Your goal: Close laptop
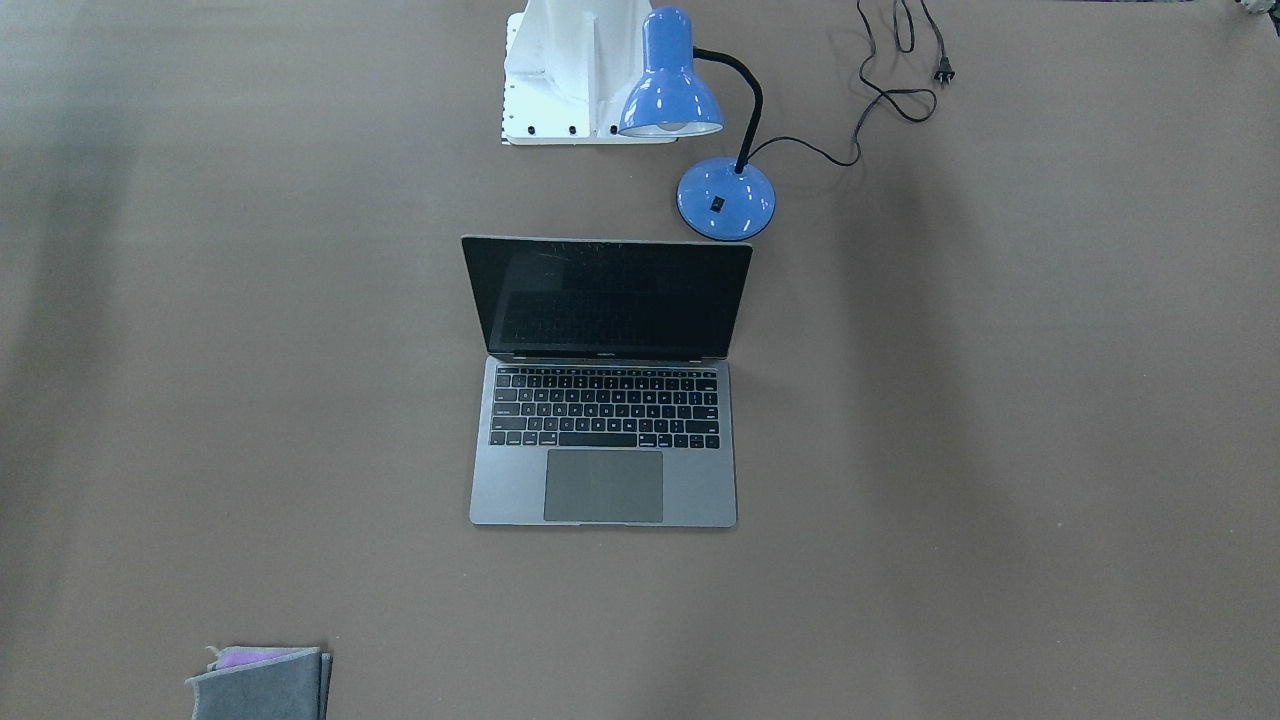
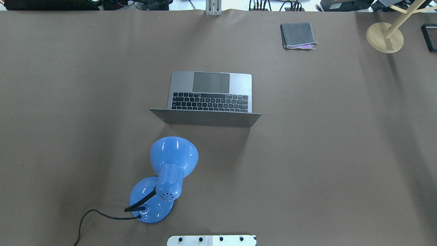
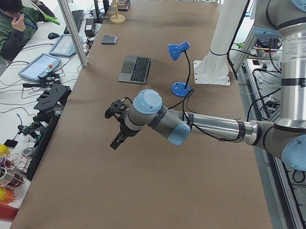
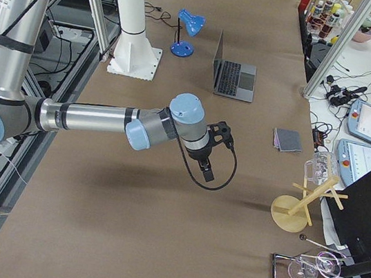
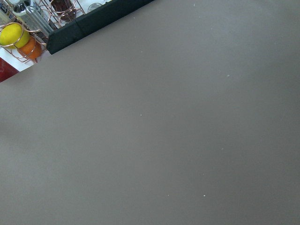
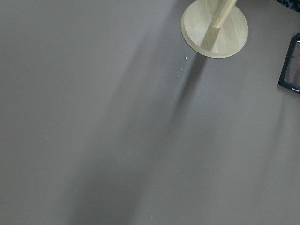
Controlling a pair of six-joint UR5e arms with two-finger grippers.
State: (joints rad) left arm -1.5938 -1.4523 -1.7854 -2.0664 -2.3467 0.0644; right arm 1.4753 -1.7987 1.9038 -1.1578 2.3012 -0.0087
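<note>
The space-grey laptop stands open in the middle of the table, its dark screen upright and its keyboard and trackpad bare. The overhead view shows it from behind the lid. It also shows far off in the exterior left view and the exterior right view. My left gripper hangs over bare table far from the laptop; I cannot tell if it is open or shut. My right gripper hangs over bare table at the other end; I cannot tell its state either. Neither wrist view shows any fingers.
A blue desk lamp stands just behind the laptop's lid, on the robot's side, its cord trailing away. A folded grey cloth lies near the far edge. A wooden stand is at the far right corner.
</note>
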